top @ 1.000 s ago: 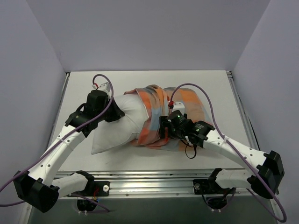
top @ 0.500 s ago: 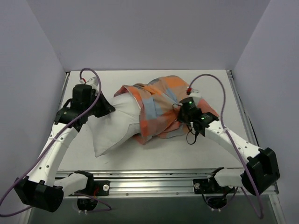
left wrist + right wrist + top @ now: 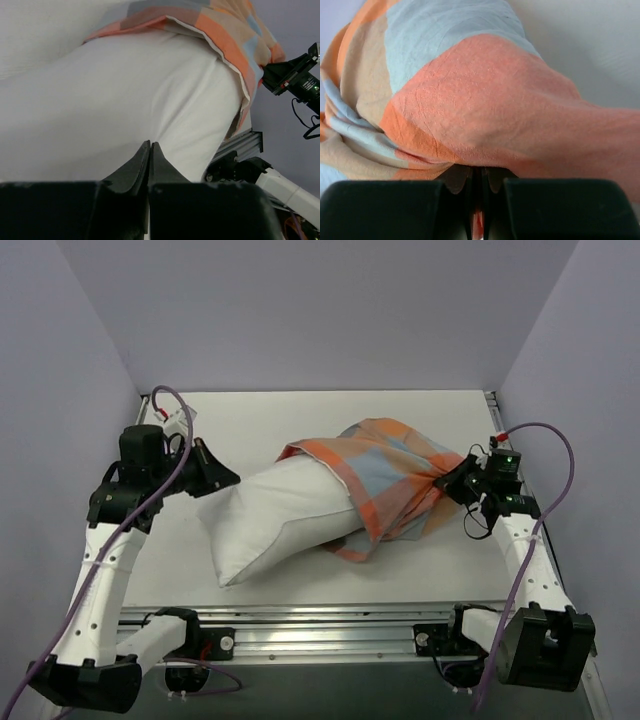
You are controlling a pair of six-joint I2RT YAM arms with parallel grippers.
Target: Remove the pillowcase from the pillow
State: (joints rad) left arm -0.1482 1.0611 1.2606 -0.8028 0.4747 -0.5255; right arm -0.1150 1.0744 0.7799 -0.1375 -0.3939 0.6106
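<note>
The white pillow [image 3: 270, 525] lies slantwise across the table, its far right end still inside the checked orange, blue and peach pillowcase [image 3: 395, 475]. My left gripper [image 3: 228, 479] is shut on the pillow's upper left corner. In the left wrist view the closed fingertips [image 3: 150, 145] press into the pillow [image 3: 125, 100], with the pillowcase [image 3: 220, 35] beyond. My right gripper [image 3: 458, 480] is shut on the pillowcase's right end, pulling it into a taut point. The right wrist view shows orange pillowcase [image 3: 485, 110] pinched in the right gripper [image 3: 479, 172].
A metal rail [image 3: 320, 625] runs along the table's near edge between the arm bases. Grey walls close in the left, right and back sides. Purple cables loop over both arms. The right arm's wrist [image 3: 300, 82] shows in the left wrist view.
The right gripper closed on the pillowcase and pulled it right. The left gripper moved left with the pillow's corner. More white pillow is now uncovered.
</note>
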